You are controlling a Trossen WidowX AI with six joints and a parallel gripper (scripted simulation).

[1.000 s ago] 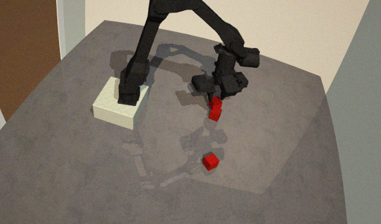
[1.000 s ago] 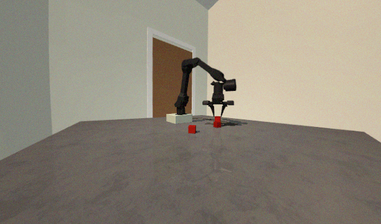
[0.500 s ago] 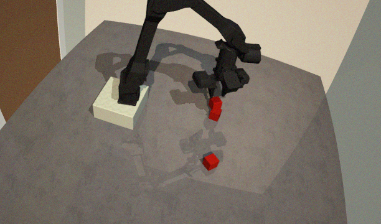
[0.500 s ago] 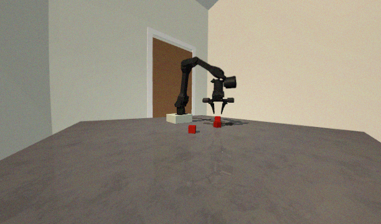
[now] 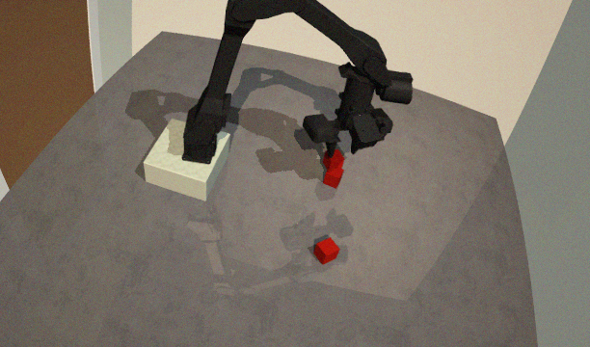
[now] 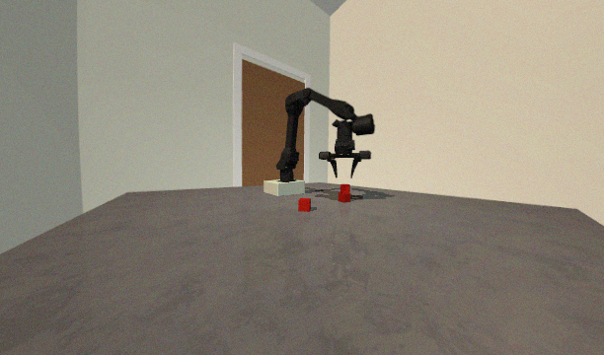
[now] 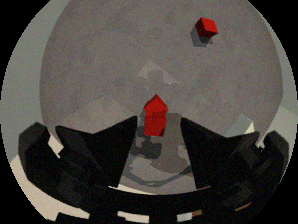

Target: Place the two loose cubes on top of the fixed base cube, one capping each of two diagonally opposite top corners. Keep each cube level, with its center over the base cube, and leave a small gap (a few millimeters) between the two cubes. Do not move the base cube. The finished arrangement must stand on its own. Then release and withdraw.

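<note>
Our end effector (image 5: 343, 152) (image 6: 344, 177) (image 7: 158, 120) hangs above the base cube (image 5: 333, 178) (image 6: 344, 197) (image 7: 156, 104), fingers moderately apart, nothing held. The capping cube (image 5: 334, 160) (image 6: 345, 187) (image 7: 155, 124) sits on the base cube, offset toward one corner; levelness unconfirmed. We'd withdraw straight up, fingers clear of its sides, before turning. Well apart from the base cube, the other cube (image 5: 327, 251) (image 6: 304, 205) (image 7: 206, 27) lies on the surface (image 5: 131, 270) (image 6: 282, 276) (image 7: 100, 65); we judge an arc over the stack safest, then a square grip. Room is ample around it; the surface's edges stand farther from the base cube.
</note>
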